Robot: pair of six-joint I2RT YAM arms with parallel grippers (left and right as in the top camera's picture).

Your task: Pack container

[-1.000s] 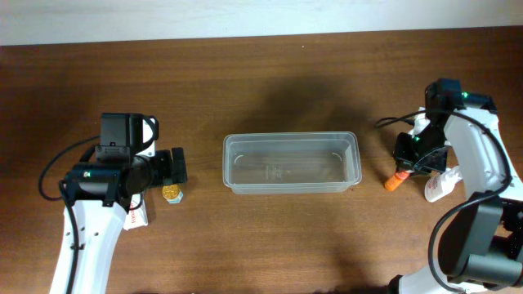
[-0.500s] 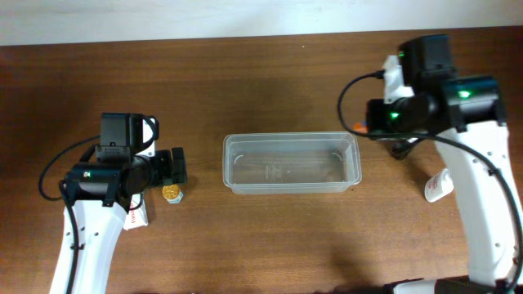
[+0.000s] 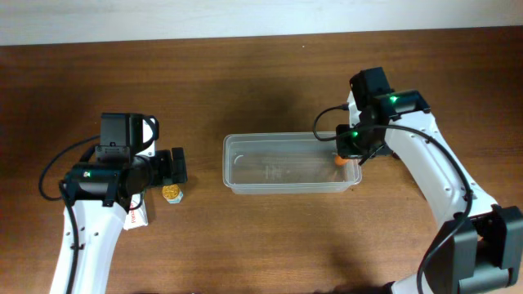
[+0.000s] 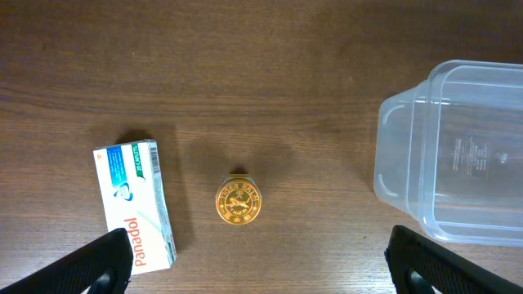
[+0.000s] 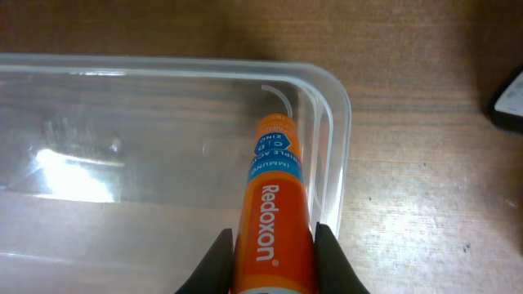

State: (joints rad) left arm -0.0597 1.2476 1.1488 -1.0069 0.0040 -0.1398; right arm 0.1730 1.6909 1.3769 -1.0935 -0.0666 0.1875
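This looks to me like a robot test bench in a lab, not a home or a shop. I work at a dark wood-grain surface (image 3: 270,245) with a plain pale strip (image 3: 245,16) along its far edge, wall or floor I cannot tell, and a camera looks straight down on it. My left arm (image 3: 82,237) and right arm (image 3: 437,175) are white, with black cables (image 3: 57,159) looping in the open and green lights (image 3: 395,100) glowing on both. The goods are a small pharmacy set: a Panadol box (image 4: 135,204), a gold tin (image 4: 239,201), an orange Redoxon tube (image 5: 274,220), and one clear container (image 4: 458,155).
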